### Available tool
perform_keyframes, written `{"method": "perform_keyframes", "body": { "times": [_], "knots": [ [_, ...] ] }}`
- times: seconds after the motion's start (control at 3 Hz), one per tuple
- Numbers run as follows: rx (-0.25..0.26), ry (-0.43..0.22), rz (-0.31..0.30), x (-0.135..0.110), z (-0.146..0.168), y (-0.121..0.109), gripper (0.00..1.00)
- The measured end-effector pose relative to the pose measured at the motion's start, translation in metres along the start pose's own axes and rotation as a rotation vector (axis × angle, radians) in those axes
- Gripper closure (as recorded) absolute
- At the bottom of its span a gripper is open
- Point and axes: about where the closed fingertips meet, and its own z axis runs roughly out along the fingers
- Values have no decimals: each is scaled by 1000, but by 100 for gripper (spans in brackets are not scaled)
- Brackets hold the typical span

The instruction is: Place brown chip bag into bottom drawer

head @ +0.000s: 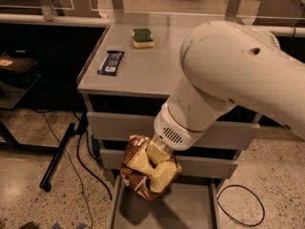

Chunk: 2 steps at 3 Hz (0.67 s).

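- The brown chip bag [135, 175] is clamped tight in the claw [156, 165], hung just above the pulled-out bottom drawer [190, 210].
- A blue wrapper [111, 62] and a sponge [142, 37] are seen up on the surface [152, 73].

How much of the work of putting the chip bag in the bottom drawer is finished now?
Done: the bottom drawer stands pulled open, and the brown chip bag is grasped. In hand: the gripper, shut on the bag, holds it in the air above the drawer's left part. Left: lower it, release it onto the drawer floor, withdraw.
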Motion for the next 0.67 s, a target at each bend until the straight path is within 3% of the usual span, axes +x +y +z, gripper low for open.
{"method": "perform_keyframes", "body": {
  "times": [0.67],
  "knots": [
    [-52, 40, 199, 66, 73, -24, 100]
  ]
}}
